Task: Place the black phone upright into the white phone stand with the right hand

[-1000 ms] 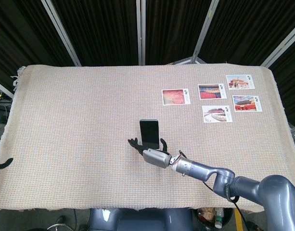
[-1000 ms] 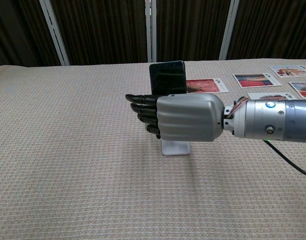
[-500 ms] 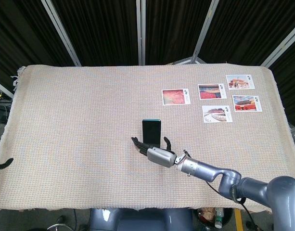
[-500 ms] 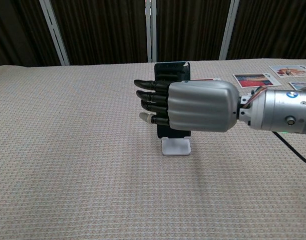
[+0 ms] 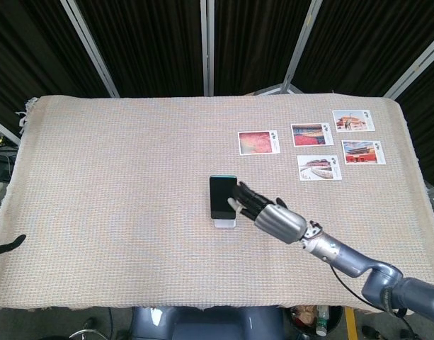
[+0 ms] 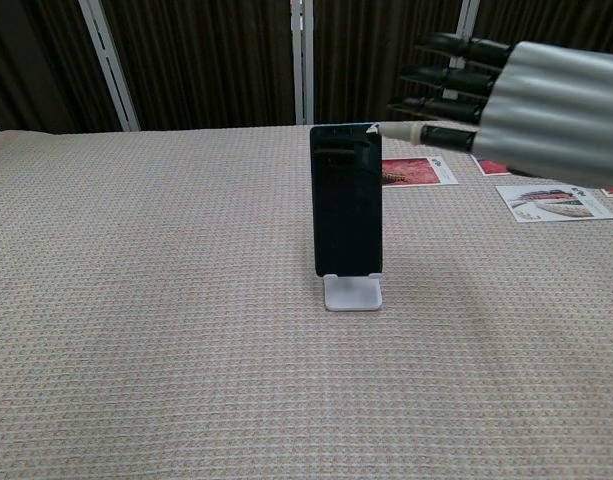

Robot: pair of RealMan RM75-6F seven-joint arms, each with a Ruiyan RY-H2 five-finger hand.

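The black phone stands upright in the white phone stand near the middle of the cloth. My right hand hovers just to the phone's right, raised level with its top, fingers stretched out and apart, holding nothing. In the chest view one pale fingertip is at the phone's top right corner; whether it touches I cannot tell. Only a dark tip of my left hand shows at the table's left edge.
Several photo cards lie flat at the back right of the beige woven cloth. Dark curtains and metal poles stand behind the table.
My right hand has let go of the phone, risen and drawn back to the right. The phone now stands in the stand on its own.
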